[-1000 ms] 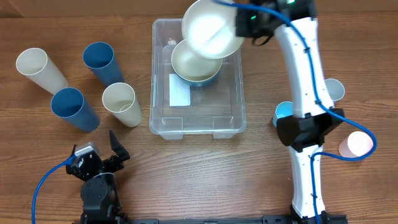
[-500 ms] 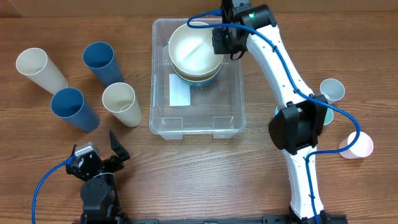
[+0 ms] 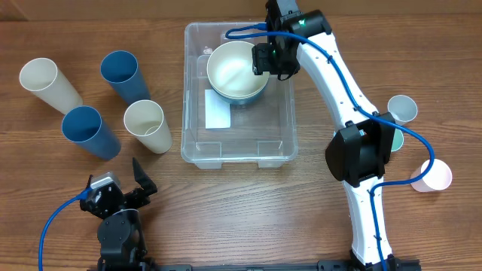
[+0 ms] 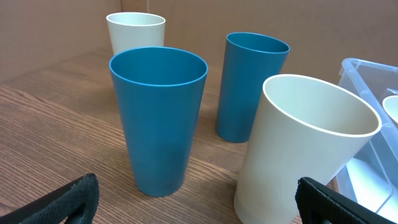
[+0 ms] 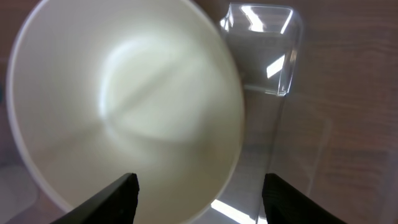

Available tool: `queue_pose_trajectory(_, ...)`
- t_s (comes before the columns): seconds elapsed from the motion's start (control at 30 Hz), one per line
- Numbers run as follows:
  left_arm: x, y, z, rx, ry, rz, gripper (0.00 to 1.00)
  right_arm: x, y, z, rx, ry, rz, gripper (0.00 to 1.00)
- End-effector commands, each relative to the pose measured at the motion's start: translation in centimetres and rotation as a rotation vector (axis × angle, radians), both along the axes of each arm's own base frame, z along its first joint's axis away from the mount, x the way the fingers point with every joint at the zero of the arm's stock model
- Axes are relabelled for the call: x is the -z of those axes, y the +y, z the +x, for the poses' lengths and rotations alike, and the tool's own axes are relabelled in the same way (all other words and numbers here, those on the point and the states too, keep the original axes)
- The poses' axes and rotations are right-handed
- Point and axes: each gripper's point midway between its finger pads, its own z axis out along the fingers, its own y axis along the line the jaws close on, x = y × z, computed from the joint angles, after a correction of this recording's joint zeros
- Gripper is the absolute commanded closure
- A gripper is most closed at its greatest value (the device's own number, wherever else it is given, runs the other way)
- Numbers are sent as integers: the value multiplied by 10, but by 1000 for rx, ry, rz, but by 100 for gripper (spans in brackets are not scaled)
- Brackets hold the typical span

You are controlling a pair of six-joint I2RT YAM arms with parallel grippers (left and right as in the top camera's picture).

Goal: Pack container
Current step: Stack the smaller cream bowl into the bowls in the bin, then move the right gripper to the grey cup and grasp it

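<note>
The clear container (image 3: pixel 248 139) sits mid-table with a white label (image 3: pixel 218 109) on its bottom. A cream bowl (image 3: pixel 233 69) rests nested in another bowl at the container's far end. My right gripper (image 3: pixel 260 59) hovers over this bowl's right rim. In the right wrist view the right gripper (image 5: pixel 199 183) is open, its fingers apart on either side of the bowl (image 5: pixel 124 106) and not pinching it. The container's corner (image 5: pixel 273 56) shows beyond the bowl. My left gripper (image 3: pixel 120 179) (image 4: pixel 196 186) rests open and empty near the front left edge.
Left of the container stand two blue cups (image 3: pixel 124 74) (image 3: pixel 89 129) and two cream cups (image 3: pixel 47 81) (image 3: pixel 147 124). At the right are a white cup (image 3: pixel 403 109), a blue cup (image 3: pixel 343 135) and a pink cup (image 3: pixel 431 175), partly behind my right arm.
My right gripper came down into the container with the cream bowl, set it into the bowl there, and opened. The left arm has not moved.
</note>
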Motion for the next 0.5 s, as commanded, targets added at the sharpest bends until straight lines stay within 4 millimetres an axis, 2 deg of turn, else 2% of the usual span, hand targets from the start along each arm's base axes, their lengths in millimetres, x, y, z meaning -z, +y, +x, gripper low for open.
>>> queue_pose_trajectory(0.0, 0, 4, -2, -20, 4, 22, 0, -80, 8, 1, -41, -145, 79, 33)
queue_pose_trajectory(0.13, 0, 4, -2, -20, 4, 22, 0, -134, -6, -6, -22, -236, 87, 31)
queue_pose_trajectory(0.23, 0, 4, -2, -20, 4, 22, 0, -155, -29, -6, 26, -283, 59, 30)
queue_pose_trajectory(0.3, 0, 4, -2, -20, 4, 22, 0, -158, -50, -5, 82, -278, 38, 30)
queue_pose_trajectory(0.47, 0, 4, -2, -20, 5, 22, 0, -145, -116, -7, 267, -174, 16, 23)
